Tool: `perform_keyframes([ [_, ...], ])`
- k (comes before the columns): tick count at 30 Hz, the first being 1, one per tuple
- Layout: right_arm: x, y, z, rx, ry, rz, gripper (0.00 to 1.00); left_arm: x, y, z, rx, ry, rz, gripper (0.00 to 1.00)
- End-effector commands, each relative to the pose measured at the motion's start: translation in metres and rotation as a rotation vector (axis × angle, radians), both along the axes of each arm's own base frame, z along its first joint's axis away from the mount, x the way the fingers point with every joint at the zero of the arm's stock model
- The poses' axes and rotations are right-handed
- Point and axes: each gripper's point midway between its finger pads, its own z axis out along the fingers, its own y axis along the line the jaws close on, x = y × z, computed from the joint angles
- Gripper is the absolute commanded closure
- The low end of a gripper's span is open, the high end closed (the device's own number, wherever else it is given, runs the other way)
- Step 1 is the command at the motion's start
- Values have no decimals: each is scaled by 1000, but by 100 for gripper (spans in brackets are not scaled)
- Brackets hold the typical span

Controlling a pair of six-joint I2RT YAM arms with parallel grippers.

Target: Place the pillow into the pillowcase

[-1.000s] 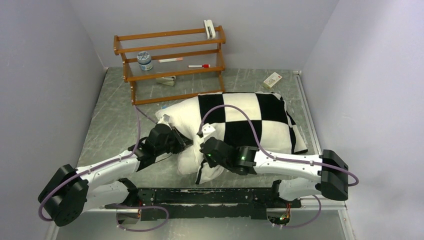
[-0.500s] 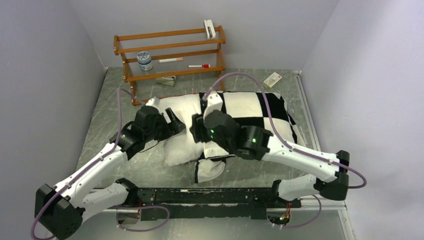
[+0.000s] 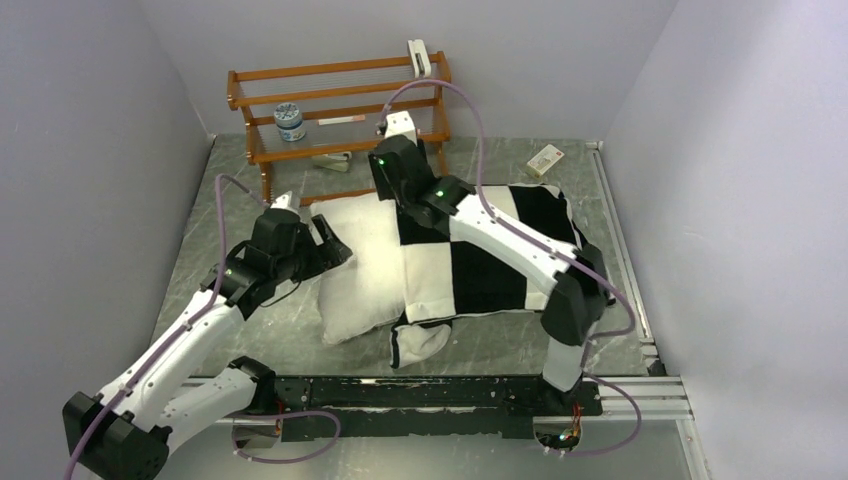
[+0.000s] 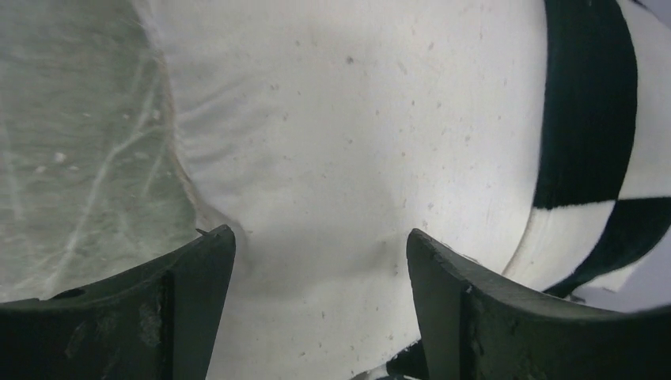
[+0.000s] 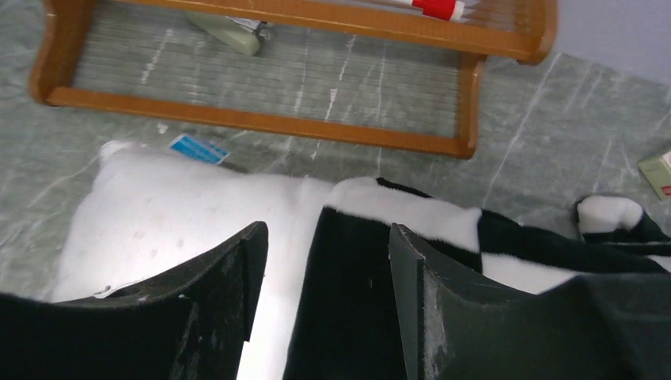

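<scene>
Hiding half the pillow (image 3: 360, 270), the pillowcase (image 3: 470, 290) covers it.

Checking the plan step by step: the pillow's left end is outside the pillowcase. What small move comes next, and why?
Probably lower the right gripper and shut it on the pillowcase hem beneath it. Its jaws stand open over that black far edge, while the left gripper sits open above the bare end of the pillow, ready to push.
</scene>
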Motion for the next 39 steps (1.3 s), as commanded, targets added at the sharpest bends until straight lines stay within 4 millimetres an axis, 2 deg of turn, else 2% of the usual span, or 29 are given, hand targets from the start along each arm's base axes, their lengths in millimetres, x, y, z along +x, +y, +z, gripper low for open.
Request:
perform_keyframes([
  [1, 34, 6, -25, -65, 30, 25, 39, 17, 30, 20, 112, -94, 102, 17],
  [6, 50, 15, -61, -97, 124, 77, 39, 46, 23, 25, 105, -100, 51, 12],
  [10, 62, 2, -86, -206, 170, 26, 39, 60, 17, -1, 55, -43, 7, 12],
  [12, 64, 0, -95, -238, 182, 29, 39, 61, 14, -18, 57, -16, -24, 11],
  [14, 66, 0, -103, -261, 194, 35, 41, 59, 2, -33, 19, 1, -86, 12],
  [16, 68, 0, -111, -279, 211, 35, 50, 56, -17, -41, -66, 6, -165, 18],
  [17, 68, 1, -114, -283, 222, 39, 60, 56, -28, -41, -122, -10, -198, 28],
  [18, 69, 3, -115, -279, 225, 41, 72, 54, -37, -42, -177, -13, -225, 43],
  [19, 69, 6, -112, -269, 225, 49, 85, 51, -43, -42, -223, -16, -245, 62],
  [20, 69, 11, -107, -247, 225, 62, 96, 49, -48, -40, -260, -30, -257, 77],
  [22, 63, 32, -90, -187, 210, 124, 100, 48, -55, -29, -308, -76, -268, 93],
  [25, 48, 72, -61, -63, 218, 259, 100, 50, -62, -8, -346, -133, -275, 95],
  [27, 31, 102, -30, 34, 192, 358, 100, 53, -69, 0, -376, -143, -278, 95],
  [30, 0, 133, 4, 254, 180, 492, 100, 49, -89, 10, -449, -148, -310, 95],
  [33, -26, 147, 20, 429, 155, 561, 100, 49, -106, 18, -476, -154, -333, 95],
  [34, -31, 150, 19, 459, 155, 564, 100, 49, -110, 19, -476, -156, -330, 95],
  [36, -37, 159, 27, 508, 139, 583, 100, 52, -115, 24, -494, -170, -317, 95],
  [39, -35, 168, 31, 573, 129, 586, 100, 60, -113, 23, -523, -175, -248, 95],
])
